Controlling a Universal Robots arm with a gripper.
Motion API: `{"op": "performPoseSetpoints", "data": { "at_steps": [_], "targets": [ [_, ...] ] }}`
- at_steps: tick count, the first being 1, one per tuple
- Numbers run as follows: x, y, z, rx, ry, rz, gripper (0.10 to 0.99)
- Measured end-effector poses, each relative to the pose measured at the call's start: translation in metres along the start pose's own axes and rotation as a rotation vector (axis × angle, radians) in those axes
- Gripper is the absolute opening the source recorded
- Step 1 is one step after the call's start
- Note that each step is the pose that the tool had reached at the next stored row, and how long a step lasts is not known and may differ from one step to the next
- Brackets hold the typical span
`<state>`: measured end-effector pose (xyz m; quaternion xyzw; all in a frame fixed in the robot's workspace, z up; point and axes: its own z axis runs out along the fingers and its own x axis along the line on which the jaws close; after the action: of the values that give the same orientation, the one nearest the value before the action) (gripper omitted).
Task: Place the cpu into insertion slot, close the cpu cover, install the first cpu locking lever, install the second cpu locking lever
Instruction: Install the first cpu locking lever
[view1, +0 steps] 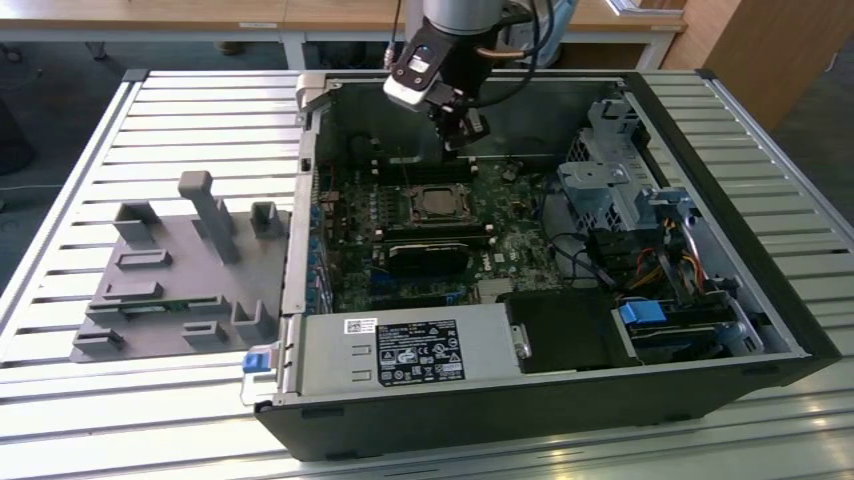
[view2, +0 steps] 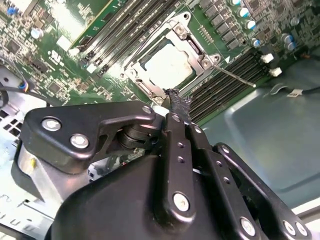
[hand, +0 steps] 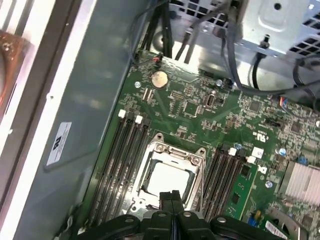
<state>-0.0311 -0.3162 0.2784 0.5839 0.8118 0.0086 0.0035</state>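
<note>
Slatted table (view1: 80, 420) — memory slots (hand: 122, 160) flanking cpu (hand: 167, 181)

I see the cpu (hand: 167, 179), a pale silver square, lying flat in the insertion slot (hand: 144, 186) on the green board. The cpu cover (hand: 175, 148), a metal frame, is down around it, the chip showing through its window. One thin locking lever (view2: 236, 77) juts out from the frame's corner.

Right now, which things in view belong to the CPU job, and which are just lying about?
Job: cpu, under the cpu cover; locking lever; hand, shut.
Lying about: memory slots; coin battery; power supply; grey fixture block.
</note>
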Motion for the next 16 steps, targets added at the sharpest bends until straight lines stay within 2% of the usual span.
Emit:
{"op": "performPoseSetpoints", "data": {
  "at_steps": [11, 16],
  "targets": [
    [0.0000, 0.0000, 0.0005, 0.001, 0.0030, -0.165, 0.106],
    [0.0001, -0.0004, 0.0005, 0.001, 0.0037, -0.205, 0.106]
  ]
}}
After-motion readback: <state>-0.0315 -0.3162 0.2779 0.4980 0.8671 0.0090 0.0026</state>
